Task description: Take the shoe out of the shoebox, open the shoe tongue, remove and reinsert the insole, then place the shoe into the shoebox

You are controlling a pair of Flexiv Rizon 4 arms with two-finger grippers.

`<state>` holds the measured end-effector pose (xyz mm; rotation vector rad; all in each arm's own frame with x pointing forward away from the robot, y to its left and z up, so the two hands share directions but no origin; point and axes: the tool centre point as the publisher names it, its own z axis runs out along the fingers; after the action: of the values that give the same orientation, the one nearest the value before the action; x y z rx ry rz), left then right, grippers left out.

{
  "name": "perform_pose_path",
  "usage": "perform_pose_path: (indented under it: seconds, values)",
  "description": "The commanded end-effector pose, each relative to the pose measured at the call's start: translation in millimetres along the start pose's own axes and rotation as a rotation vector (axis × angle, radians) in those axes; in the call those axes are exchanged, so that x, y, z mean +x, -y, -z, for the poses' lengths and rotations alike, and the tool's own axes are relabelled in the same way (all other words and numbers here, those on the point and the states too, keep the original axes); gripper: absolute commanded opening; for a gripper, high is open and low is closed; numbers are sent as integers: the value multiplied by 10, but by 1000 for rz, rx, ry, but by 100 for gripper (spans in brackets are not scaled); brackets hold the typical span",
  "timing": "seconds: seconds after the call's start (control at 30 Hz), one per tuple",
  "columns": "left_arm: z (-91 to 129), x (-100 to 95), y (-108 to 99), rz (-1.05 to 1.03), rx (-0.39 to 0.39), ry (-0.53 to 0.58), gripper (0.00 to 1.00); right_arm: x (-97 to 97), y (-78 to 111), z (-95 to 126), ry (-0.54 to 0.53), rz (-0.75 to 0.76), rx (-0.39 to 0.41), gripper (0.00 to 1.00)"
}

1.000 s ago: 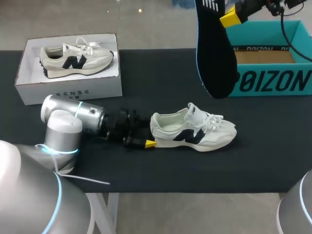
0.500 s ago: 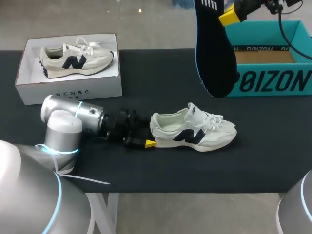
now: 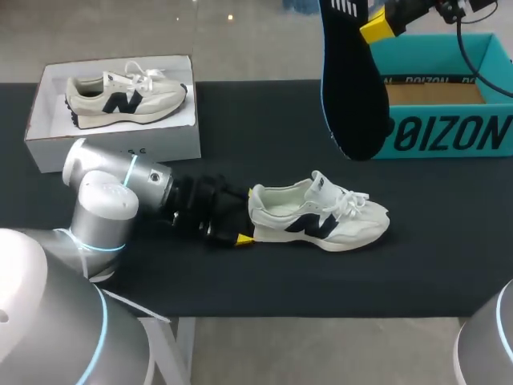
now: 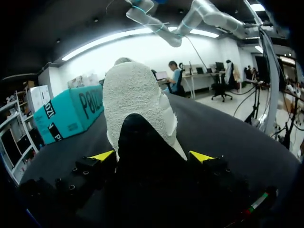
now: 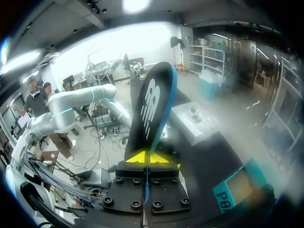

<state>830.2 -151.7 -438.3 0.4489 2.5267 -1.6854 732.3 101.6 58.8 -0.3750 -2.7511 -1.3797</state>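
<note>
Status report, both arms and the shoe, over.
Right gripper shut on long black insole, held aloft. Left gripper at heel of white sneaker, grip unclear. Nothing between insole and sneaker.

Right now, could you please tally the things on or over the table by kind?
Boxes: 2 (white box, teal box)
Shoes: 2 (loose shoe, boxed shoe)
Insoles: 1 (insole)
Total: 5

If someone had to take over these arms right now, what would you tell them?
Right gripper: shut on the insole, held up in the air near the teal shoebox.
Left gripper: at the heel of the shoe, which lies on the table; whether it grips is unclear.
Done: shoe out, insole removed.
Left: reinsert the insole, put the shoe into the shoebox.
</note>
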Motion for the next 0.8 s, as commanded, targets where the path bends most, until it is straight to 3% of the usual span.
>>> perform_pose_path:
  seconds: [0.03, 0.23, 0.4, 0.63, 0.8]
  values:
    - [221, 105, 123, -5, -164, 19, 100, -17, -17, -4, -1, -1, 6, 0]
    - [595, 110, 97, 22, -307, 8, 100, -17, -17, -4, -1, -1, 6, 0]
    - [869, 56, 284, 38, -401, -68, 100, -17, -17, -4, -1, -1, 6, 0]
    - [990, -6, 713, 12, -568, -180, 100, -17, -17, -4, -1, -1, 6, 0]
    - [971, -45, 868, 4, -680, -229, 100, -17, -17, -4, -1, -1, 6, 0]
